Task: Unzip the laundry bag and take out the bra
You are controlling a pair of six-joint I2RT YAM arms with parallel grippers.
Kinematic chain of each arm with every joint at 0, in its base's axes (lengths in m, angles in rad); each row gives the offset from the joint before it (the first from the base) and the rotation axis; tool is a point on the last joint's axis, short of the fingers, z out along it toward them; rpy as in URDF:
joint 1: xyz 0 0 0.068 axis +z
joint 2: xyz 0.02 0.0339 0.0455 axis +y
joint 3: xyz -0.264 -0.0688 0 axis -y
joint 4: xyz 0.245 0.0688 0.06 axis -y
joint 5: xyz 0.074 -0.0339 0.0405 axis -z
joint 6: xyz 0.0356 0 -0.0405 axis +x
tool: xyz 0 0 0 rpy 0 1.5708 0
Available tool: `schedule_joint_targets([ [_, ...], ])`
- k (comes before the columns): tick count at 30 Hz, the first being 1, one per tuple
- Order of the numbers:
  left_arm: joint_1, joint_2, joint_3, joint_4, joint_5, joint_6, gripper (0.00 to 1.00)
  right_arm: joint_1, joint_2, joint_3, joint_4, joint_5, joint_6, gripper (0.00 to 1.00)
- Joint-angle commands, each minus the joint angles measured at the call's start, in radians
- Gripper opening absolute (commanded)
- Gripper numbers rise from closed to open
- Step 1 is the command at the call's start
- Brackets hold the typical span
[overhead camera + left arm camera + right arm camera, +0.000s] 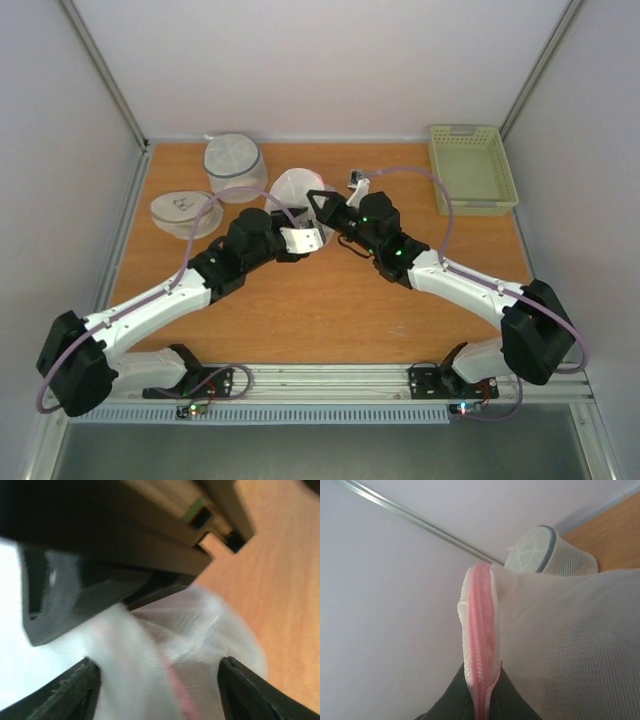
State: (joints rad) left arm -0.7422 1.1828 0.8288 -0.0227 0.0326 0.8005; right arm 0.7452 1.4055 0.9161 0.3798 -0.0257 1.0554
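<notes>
Top external view, item one: laundry bag point(292, 188), white mesh drum, held up above the orange table point(330, 310), caught between the two sets of jaws where the arms meet. Item two: right gripper point(318, 203), at the bag's side. In the right wrist view its jaws are pressed together on the pink zipper band point(479, 630), which rises straight up out of the dark fingers point(451, 702); the bag's mesh wall spreads away to one side of the pinch. Item three: left gripper point(304, 236), at the near side of the bag. In the left wrist view its jaws are spread wide, one finger at each lower corner, with crumpled white mesh and a blurred pink streak lying in the gap; whether the mesh touches either pad cannot be told. A dark, out-of-focus body fills the frame above those jaws and is the right gripper. Item four: white mesh drum with grey band point(235, 165), upright, beyond both sets of jaws. Item five: flatter white round bag point(183, 210), outboard of the left jaws. Item six: pale green basket point(472, 168), well apart from the right jaws, at the table's far corner.
</notes>
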Motion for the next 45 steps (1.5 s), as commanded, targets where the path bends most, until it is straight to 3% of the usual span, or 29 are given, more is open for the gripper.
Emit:
schedule_joint_targets([
  [1, 0.0, -0.016, -0.031, 0.215, -0.127, 0.074, 0.55, 0.026, -0.096, -0.006, 0.087, -0.016, 0.004, 0.01],
  [4, 0.0, -0.032, -0.044, 0.185, -0.142, 0.074, 0.35, 0.025, -0.102, -0.006, 0.096, -0.03, -0.008, 0.01],
  [7, 0.0, -0.037, -0.038, 0.178, -0.167, 0.059, 0.04, 0.024, -0.101, -0.004, 0.096, -0.048, -0.014, 0.01],
  [9, 0.0, -0.058, -0.016, 0.138, -0.149, 0.034, 0.01, 0.023, -0.11, -0.012, 0.085, -0.041, -0.039, 0.04],
  [10, 0.0, -0.071, 0.0, 0.097, -0.123, 0.017, 0.01, 0.023, -0.115, -0.01, 0.077, -0.039, -0.061, 0.14],
  [13, 0.001, -0.119, 0.062, -0.133, 0.04, -0.046, 0.01, 0.02, -0.121, 0.033, 0.013, -0.081, -0.247, 0.65],
  [15, 0.002, -0.144, 0.097, -0.293, 0.136, -0.085, 0.01, 0.005, -0.137, 0.079, -0.078, -0.151, -0.449, 0.94],
  [16, 0.006, -0.156, 0.111, -0.375, 0.188, -0.106, 0.01, -0.01, -0.153, 0.103, -0.142, -0.19, -0.563, 0.98],
  [19, 0.022, -0.199, 0.125, -0.549, 0.339, -0.118, 0.01, -0.084, -0.205, 0.169, -0.387, -0.391, -0.893, 0.98],
  [22, 0.031, -0.248, 0.122, -0.652, 0.502, -0.05, 0.01, -0.122, -0.268, 0.22, -0.649, -0.477, -1.211, 0.99],
  [29, 0.032, -0.254, 0.197, -0.835, 0.69, 0.13, 0.01, -0.129, -0.376, 0.248, -0.939, -0.708, -1.754, 0.99],
  [32, 0.032, -0.249, 0.215, -0.85, 0.697, 0.104, 0.01, -0.121, -0.358, 0.26, -0.99, -0.779, -1.765, 0.97],
  [37, 0.032, -0.278, 0.188, -0.839, 0.687, 0.066, 0.0, 0.01, -0.346, 0.231, -1.081, -0.716, -1.807, 0.91],
  [45, 0.032, -0.346, 0.12, -0.679, 0.666, 0.025, 0.0, 0.011, -0.358, 0.13, -1.039, -0.776, -1.771, 0.82],
])
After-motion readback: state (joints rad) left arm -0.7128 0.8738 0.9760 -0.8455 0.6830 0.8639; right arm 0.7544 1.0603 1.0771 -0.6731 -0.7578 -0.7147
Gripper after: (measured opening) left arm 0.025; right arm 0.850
